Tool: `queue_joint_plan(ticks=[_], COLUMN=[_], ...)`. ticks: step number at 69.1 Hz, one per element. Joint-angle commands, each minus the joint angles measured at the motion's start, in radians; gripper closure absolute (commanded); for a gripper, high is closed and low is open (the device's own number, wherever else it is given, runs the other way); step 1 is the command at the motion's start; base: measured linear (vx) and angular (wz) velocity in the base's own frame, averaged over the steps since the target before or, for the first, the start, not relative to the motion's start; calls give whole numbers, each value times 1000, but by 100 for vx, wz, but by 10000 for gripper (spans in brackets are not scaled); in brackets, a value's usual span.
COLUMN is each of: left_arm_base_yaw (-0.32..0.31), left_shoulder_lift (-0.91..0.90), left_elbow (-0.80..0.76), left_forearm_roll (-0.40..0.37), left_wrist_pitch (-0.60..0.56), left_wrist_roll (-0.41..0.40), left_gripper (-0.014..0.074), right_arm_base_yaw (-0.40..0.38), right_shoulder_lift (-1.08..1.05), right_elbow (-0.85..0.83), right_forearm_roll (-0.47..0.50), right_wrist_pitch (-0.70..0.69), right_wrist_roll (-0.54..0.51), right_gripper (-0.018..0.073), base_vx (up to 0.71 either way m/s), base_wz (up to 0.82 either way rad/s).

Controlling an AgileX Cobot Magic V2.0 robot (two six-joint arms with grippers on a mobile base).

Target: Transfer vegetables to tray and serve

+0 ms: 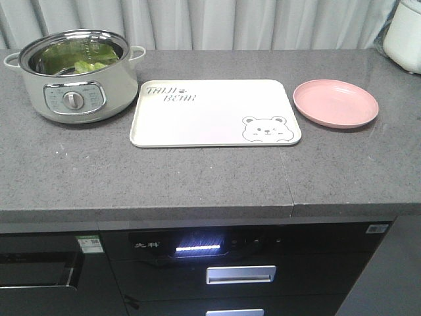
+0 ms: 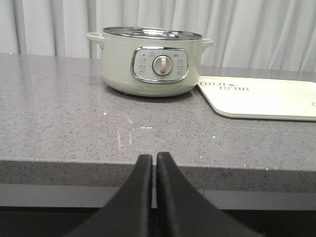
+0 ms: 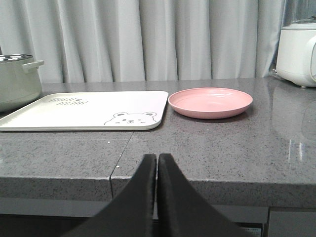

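Green lettuce [image 1: 85, 66] in pot [image 1: 72, 100], cream tray [image 1: 197, 122] beside

The left gripper [image 2: 154, 158] holds its fingers [image 2: 142, 190] pressed together with nothing between them, low before the grey counter [image 2: 59, 118]. A pale green pot [image 2: 118, 69] with a dial [image 2: 161, 65] stands there. The cream tray [image 2: 266, 98] lies just beside it on the right, perhaps touching.

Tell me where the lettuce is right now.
In the front view, the lettuce lies inside the pale-green electric pot at the left end of the counter, just left of the cream tray.
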Motion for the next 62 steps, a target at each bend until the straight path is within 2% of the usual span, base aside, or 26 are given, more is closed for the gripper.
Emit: queue_joint_plan(ticks=[1, 62], left_arm_base_yaw=[-2, -2], left_shoulder_lift=[-13, -13], left_elbow=[22, 22], left_forearm_roll=[0, 0], left_wrist_pitch=[-67, -67], left_wrist_roll=[-10, -10], left_gripper=[602, 602], right_arm_base_yaw=[-7, -7], right_shoulder_lift=[-7, -7], right_elbow=[15, 15], right_forearm_roll=[-9, -9], right_wrist_pitch=[-73, -73], right_wrist_roll=[0, 0], right_gripper=[562, 562], base_vx=[11, 9], base_wz=[-1, -3])
